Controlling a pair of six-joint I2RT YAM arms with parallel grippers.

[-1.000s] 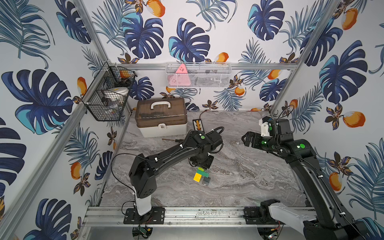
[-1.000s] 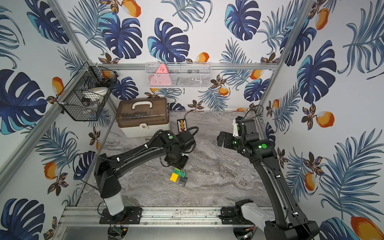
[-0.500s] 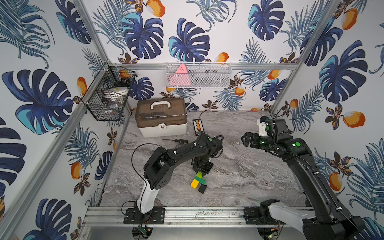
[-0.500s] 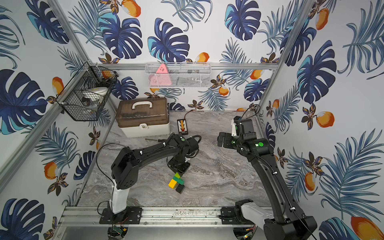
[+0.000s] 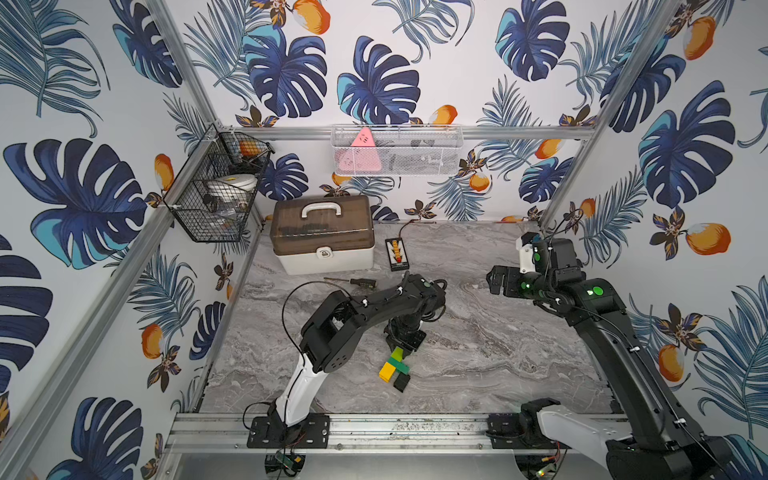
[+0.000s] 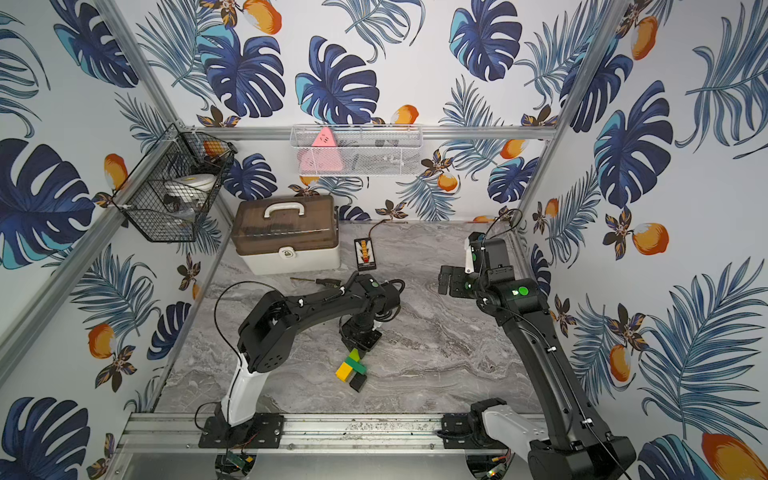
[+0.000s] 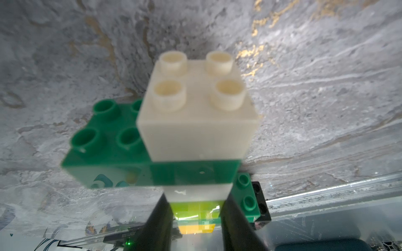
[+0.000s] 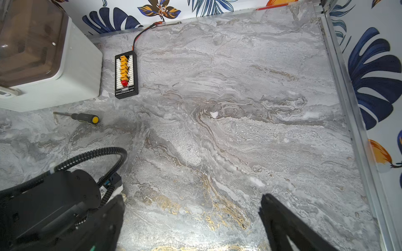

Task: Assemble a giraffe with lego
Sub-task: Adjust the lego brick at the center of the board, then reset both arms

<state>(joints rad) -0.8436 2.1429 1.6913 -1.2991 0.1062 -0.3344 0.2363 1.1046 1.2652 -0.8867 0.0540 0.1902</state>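
The left gripper (image 5: 404,344) is clamped on the giraffe (image 5: 395,368) at its neck. In the left wrist view its two black fingers (image 7: 156,219) press on either side of the lime brick (image 7: 195,209). On the wrist side of the fingers the stack runs on through a white neck brick (image 7: 195,192) and a dark green head brick (image 7: 104,160) that juts out to one side. It ends in a white top brick (image 7: 195,108), whose four studs face the camera. Past the fingertips come the dark green body (image 5: 402,366), the yellow leg (image 5: 388,371) and the black leg (image 5: 402,381). In both top views these stick out from under the gripper toward the front rail (image 5: 395,430), low over the table (image 5: 498,357). I cannot tell whether the legs touch the table. The right gripper (image 5: 495,283) is released and stands well apart from the giraffe, off to the left gripper's right and farther back. In the right wrist view its jaws are spread wide over bare table. A screwdriver (image 5: 356,283) lies on the table just behind the left gripper, between it and the toolbox (image 5: 324,237). A connector board (image 5: 397,254) sits just beside the toolbox, on the side nearer the right gripper.
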